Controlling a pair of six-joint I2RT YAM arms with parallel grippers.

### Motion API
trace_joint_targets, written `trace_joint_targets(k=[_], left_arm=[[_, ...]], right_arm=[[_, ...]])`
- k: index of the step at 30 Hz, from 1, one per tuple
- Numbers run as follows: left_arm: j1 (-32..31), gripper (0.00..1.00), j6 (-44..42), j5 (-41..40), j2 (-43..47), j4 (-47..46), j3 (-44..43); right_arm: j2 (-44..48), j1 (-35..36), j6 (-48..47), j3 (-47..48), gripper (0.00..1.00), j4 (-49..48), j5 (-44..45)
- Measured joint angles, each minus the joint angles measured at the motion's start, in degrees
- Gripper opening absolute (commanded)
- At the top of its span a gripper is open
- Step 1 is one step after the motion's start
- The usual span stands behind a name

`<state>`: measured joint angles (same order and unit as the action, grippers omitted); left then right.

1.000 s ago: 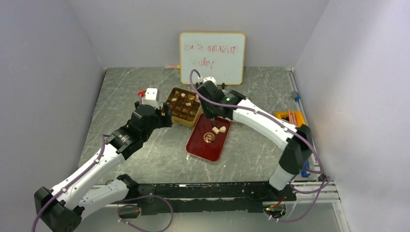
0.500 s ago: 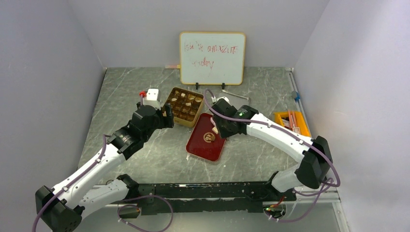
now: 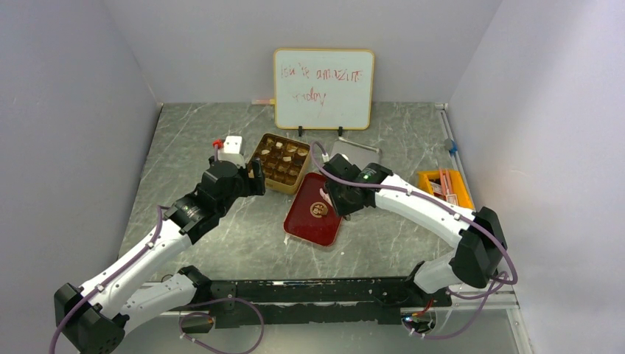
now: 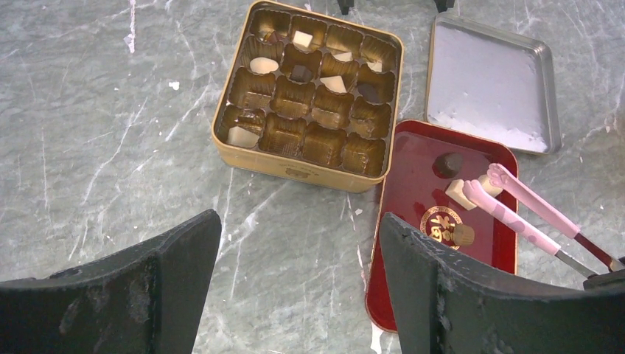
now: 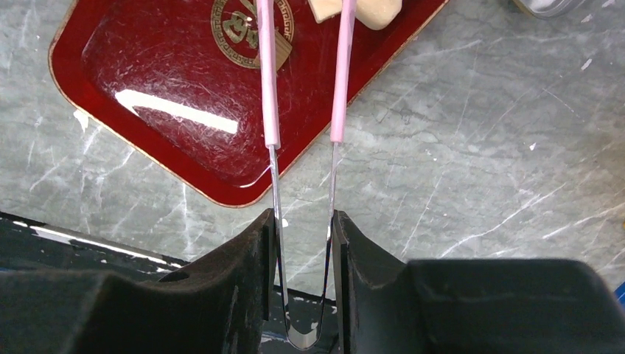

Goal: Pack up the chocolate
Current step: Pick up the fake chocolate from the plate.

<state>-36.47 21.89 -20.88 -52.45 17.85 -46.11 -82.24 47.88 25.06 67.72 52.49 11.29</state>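
The gold tin [image 4: 295, 171] [image 3: 281, 161] stands open, its cups holding several dark, brown and cream pieces of chocolate [image 4: 301, 72]. On the red tray [image 4: 413, 243] [image 3: 309, 225] [image 5: 162, 66] lie a dark piece [image 4: 448, 162], cream pieces [image 4: 461, 193] [image 5: 368, 11] and a round tan piece [image 4: 463, 234]. My right gripper [image 5: 304, 217] [image 3: 340, 200] is shut on the pink tweezers [image 5: 269, 88] [image 4: 523, 210], whose tips straddle the cream pieces. Whether the tips pinch one I cannot tell. My left gripper [image 4: 298, 228] [image 3: 254, 175] hangs open over bare table, just short of the tin.
A silver lid [image 4: 490, 85] lies right of the tin, behind the tray. A whiteboard [image 3: 323, 88] stands at the back, with the silver lid [image 3: 357, 143] in front of it. The table left of the tin is bare. An orange object [image 3: 444, 183] lies at the right edge.
My right arm has swung from beside the tin back toward the near right, bringing the tweezers down over the tray's cream pieces. The left arm has not moved.
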Motion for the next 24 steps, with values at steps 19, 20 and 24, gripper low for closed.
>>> trace_joint_targets(k=[19, 20, 24], left_arm=[[0.0, 0.84, 0.1, 0.0, 0.0, -0.1, 0.5], [0.0, 0.84, 0.1, 0.0, 0.0, 0.0, 0.6], [0.0, 0.84, 0.1, 0.0, 0.0, 0.0, 0.8]], right_arm=[[-1.0, -2.4, -1.8, -4.5, 0.35, -1.4, -2.4], [-1.2, -2.7, -2.0, -4.6, 0.35, -1.6, -2.5], [-2.9, -3.5, -3.1, -4.7, 0.35, -3.1, -3.0]])
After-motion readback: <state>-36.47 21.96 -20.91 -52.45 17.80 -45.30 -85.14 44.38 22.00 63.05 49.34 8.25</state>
